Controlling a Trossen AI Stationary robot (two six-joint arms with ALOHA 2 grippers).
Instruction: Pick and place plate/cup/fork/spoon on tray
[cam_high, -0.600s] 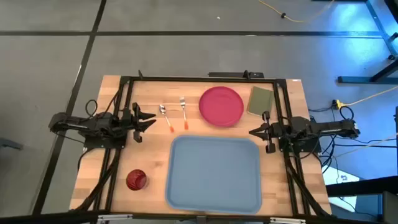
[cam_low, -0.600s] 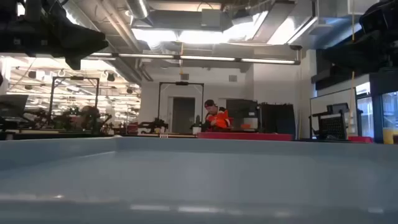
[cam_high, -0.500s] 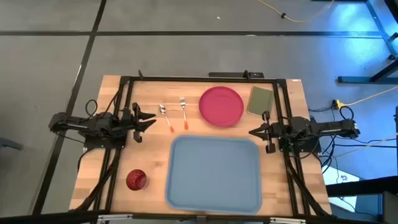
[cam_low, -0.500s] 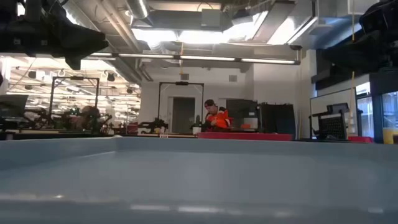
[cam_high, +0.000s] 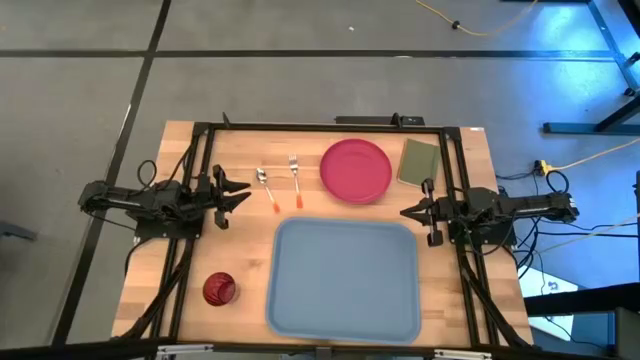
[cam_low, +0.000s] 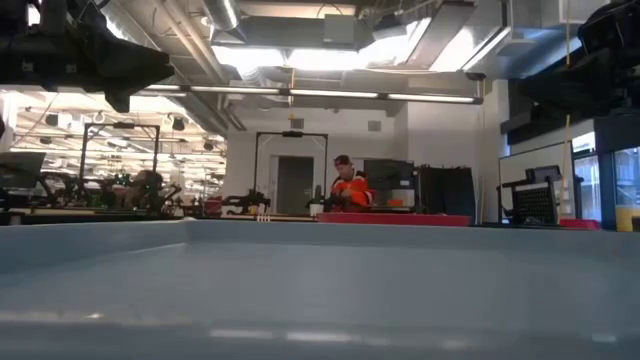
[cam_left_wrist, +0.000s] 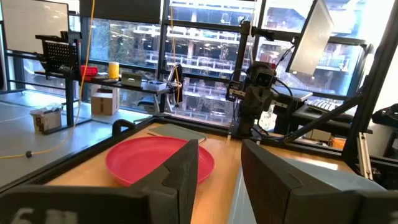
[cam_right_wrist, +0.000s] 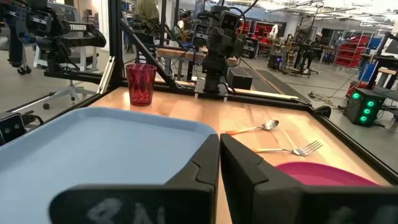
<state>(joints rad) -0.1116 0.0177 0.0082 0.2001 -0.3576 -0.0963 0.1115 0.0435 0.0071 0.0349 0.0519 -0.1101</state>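
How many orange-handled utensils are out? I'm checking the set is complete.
2. The spoon and the fork lie side by side on the table, left of the plate, beyond the tray. None looks hidden.

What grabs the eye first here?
The big light blue tray fills the table's near centre, with nothing on it. Behind it lies the pink-red plate, the fork and spoon to its left. The dark red cup stands alone left of the tray.

tray (cam_right_wrist: 93, 143), cup (cam_right_wrist: 141, 84), spoon (cam_right_wrist: 256, 127), fork (cam_right_wrist: 292, 149) — right hand (cam_right_wrist: 219, 163) closed
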